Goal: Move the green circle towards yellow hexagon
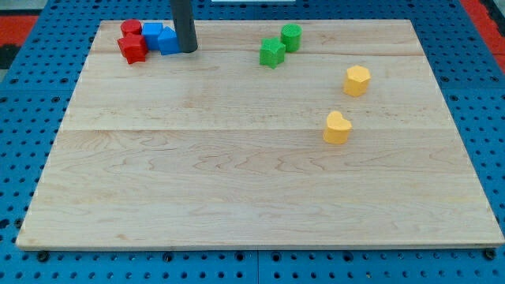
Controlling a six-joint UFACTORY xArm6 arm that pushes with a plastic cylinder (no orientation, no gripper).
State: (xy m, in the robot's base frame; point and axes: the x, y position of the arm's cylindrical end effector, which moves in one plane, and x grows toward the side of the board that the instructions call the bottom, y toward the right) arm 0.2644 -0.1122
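Observation:
The green circle (291,36) stands near the view's top, right of centre. A green star-shaped block (271,53) touches it at its lower left. The yellow hexagon (357,80) lies to the right and below the green circle, apart from it. A second yellow block, heart-like in shape (337,128), lies lower still. My tip (188,50) is at the view's top left, touching the right side of the blue blocks and far to the left of the green circle.
Two blue blocks (160,37) and two red blocks (132,45) cluster at the top left corner of the wooden board (237,173). A blue perforated table surrounds the board.

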